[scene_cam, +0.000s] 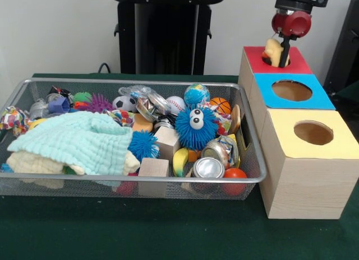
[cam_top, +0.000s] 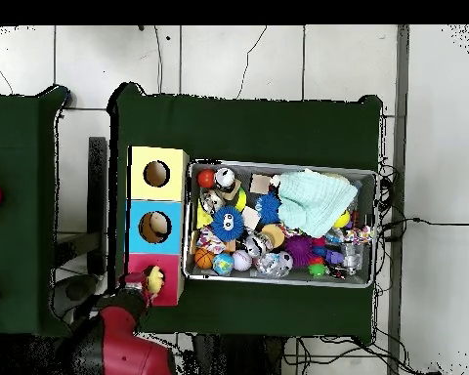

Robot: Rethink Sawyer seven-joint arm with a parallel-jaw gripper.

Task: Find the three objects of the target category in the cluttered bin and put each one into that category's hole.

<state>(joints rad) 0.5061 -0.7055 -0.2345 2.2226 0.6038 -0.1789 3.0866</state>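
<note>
The end effector (scene_cam: 283,54) hangs directly over the red-topped box (scene_cam: 251,54), clenched on a yellow rubber duck (scene_cam: 274,50) that sits right at the mouth of the box's hole. The overhead view agrees: the duck (cam_top: 154,280) lies over the red top (cam_top: 141,266), with the red arm reaching to it from the robot's side. I cannot tell whether the duck touches the rim or is partly inside the hole.

As a judgement, this is a drop-off: one target object is about to go in, and letting go is what remains of this step. Whether other ducks are already inside cannot be seen.

The arm comes down nearly vertical, its red wrist straight above the hole.

Beside the red box stand the blue-topped box (scene_cam: 314,100) and the yellow-topped box (scene_cam: 280,131), both holes empty as far as visible. The wire bin (scene_cam: 140,179) on the green tabletop (scene_cam: 168,232) is crowded with balls, blocks, cans and a pale green cloth (scene_cam: 78,139); no further duck shows plainly there.
</note>
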